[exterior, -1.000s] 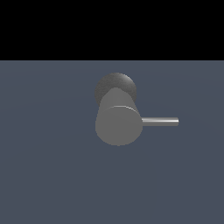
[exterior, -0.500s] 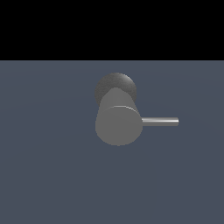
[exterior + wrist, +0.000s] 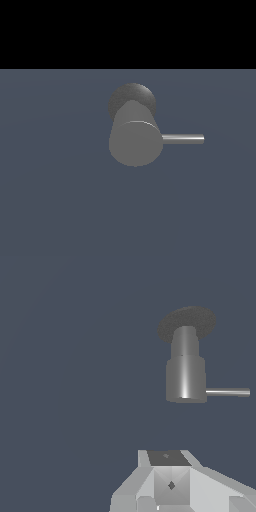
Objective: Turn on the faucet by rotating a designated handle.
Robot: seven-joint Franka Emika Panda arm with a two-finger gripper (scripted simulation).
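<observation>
Slate-grey worktop [image 3: 50, 200], black beyond. Exterior view: faucet [image 3: 135, 142] centre; handle [image 3: 182, 139] level, projecting toward exterior view's right; no arm visible.
Wrist view: faucet [image 3: 185, 378] well apart from gripper [image 3: 170, 491]; fingertips cropped, opening cannot be told, nothing held. Likely rigid, smooth; best pushed near rod tip.
</observation>
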